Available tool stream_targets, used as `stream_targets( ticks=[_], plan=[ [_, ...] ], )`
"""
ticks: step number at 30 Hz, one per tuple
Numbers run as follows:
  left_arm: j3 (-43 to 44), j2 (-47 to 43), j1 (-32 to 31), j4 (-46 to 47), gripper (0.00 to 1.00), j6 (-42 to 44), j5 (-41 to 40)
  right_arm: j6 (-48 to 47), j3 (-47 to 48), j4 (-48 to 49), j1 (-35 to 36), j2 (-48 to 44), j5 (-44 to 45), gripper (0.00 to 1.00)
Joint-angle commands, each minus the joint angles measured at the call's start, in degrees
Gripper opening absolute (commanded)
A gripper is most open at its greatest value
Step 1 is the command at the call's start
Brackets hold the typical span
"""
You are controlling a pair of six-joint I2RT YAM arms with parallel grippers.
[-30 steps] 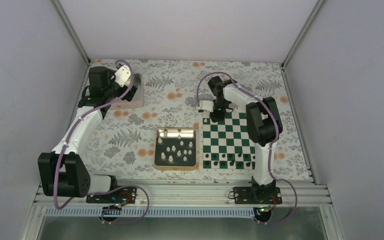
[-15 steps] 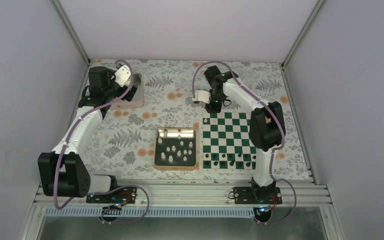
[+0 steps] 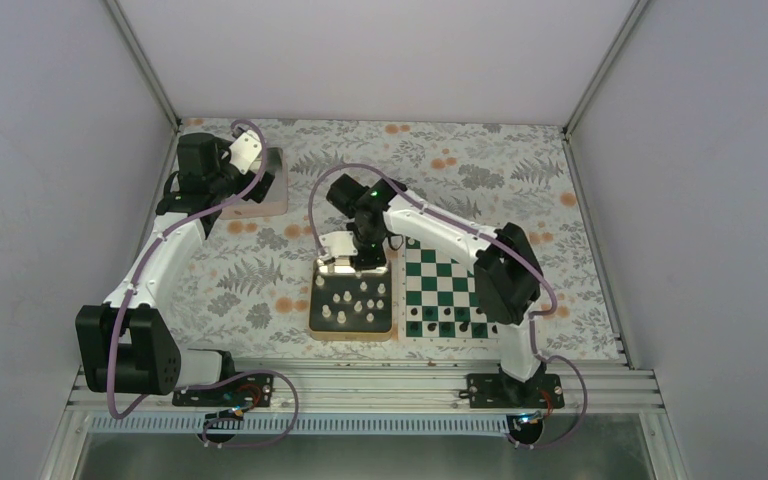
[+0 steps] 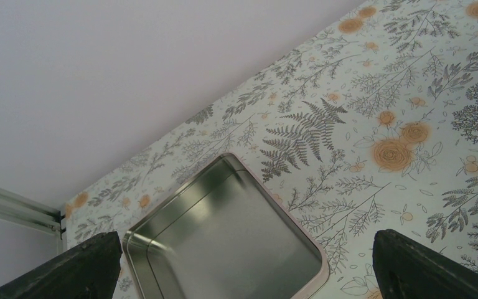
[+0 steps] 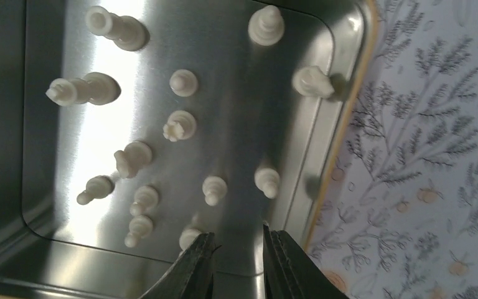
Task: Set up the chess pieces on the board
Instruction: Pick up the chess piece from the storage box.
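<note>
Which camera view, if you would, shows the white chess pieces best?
The right wrist view: the white chess pieces appear close and distinct in the tray. Top external shows them as tiny specks; left wrist shows none.

We log robot lab test cell: white enclosure panels point(image 3: 360, 60), aluminium rail point(image 3: 360, 385) carrying left arm point(image 3: 155, 265), right arm point(image 3: 440, 232); floral table cover point(image 3: 260, 280).

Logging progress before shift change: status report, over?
Left gripper open over far tin. Right gripper open, empty, over tray. White pieces in tray, one already on board. Nothing blocking.
</note>
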Motion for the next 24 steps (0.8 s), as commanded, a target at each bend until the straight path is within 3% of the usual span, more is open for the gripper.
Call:
stream_targets(
  ticks=[1, 24],
  plan=[
    [0.3, -1.2, 0.3, -0.3, 1.0, 0.7, 1.6, 1.8, -2.4, 0.2, 1.1, 2.6, -0.9, 0.23],
    [0.3, -0.9, 0.2, -0.2, 1.0, 0.7, 2.3, 2.8, -8.6, 5.6, 1.9, 4.6, -2.3, 0.24]
  ],
)
